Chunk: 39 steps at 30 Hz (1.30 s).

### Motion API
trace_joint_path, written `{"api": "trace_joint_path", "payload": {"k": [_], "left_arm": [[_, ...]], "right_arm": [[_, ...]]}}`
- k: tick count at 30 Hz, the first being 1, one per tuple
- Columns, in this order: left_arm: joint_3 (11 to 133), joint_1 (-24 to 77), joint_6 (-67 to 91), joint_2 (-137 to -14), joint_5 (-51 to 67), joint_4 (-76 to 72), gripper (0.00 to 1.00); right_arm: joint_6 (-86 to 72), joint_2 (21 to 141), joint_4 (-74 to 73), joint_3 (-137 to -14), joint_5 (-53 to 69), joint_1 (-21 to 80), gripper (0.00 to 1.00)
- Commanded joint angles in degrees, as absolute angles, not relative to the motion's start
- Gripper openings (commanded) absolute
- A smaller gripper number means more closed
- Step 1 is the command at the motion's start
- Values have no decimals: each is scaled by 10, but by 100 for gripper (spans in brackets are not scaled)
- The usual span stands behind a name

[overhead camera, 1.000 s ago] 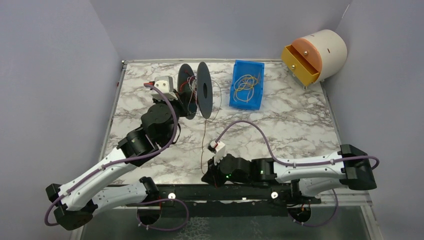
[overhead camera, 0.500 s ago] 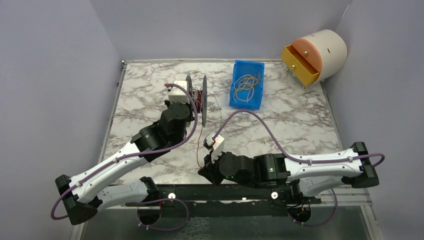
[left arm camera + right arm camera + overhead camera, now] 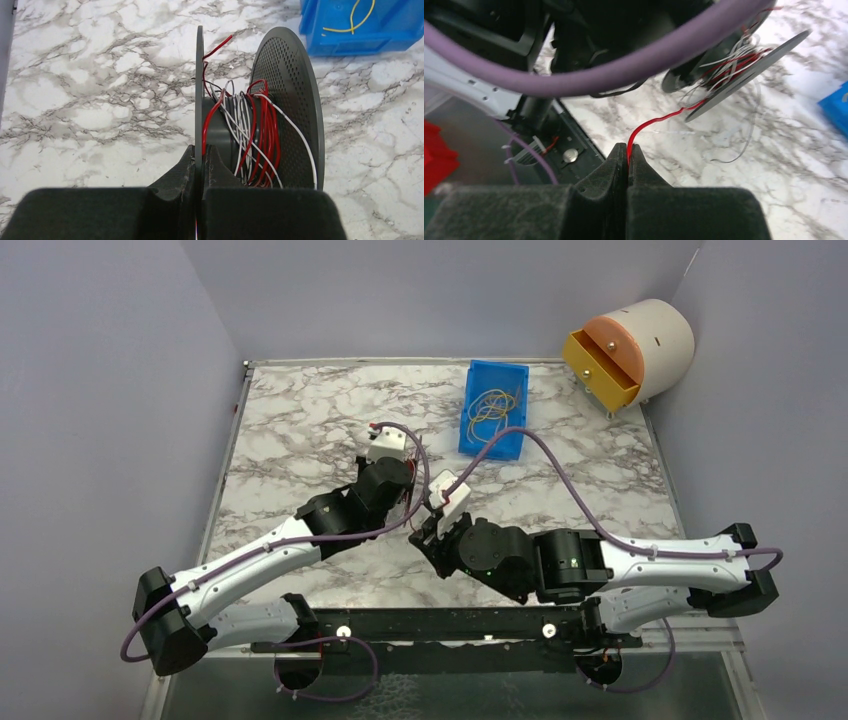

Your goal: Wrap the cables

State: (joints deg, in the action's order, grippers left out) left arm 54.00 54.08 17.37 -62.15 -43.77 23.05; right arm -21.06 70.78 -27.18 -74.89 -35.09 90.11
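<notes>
Left of the spool (image 3: pixel 290 90) and behind it we see bare worktop (image 3: pixel 290 430) to pass over. Right-rear of it stands the blue bin (image 3: pixel 350 45). On the spool's near side, the right end effector (image 3: pixel 628 149) and a red cable (image 3: pixel 659 120) running to the spool bar the way.

Marbled table (image 3: pixel 290 430), plain grey walls (image 3: pixel 110 390) around.

Red-and-white cables (image 3: pixel 264 136) around spool (image 3: pixel 289 95) hub
</notes>
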Motion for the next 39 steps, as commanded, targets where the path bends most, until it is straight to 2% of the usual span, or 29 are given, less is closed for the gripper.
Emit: {"api": "trace_joint_path", "payload": {"k": [1, 9, 18, 30, 39], "left_arm": [[533, 541, 181, -615, -410, 202, 0], [516, 541, 167, -608, -343, 220, 0], [501, 540, 133, -591, -248, 231, 0], [491, 542, 97, -506, -103, 248, 0], [522, 542, 56, -436, -43, 302, 0]], "right_arm": [[-137, 692, -273, -764, -401, 869, 1], [-88, 674, -235, -745, -359, 781, 1], [-68, 696, -207, -729, -259, 665, 1], [-122, 717, -175, -655, -141, 502, 1], [-165, 713, -160, -581, -84, 445, 1]]}}
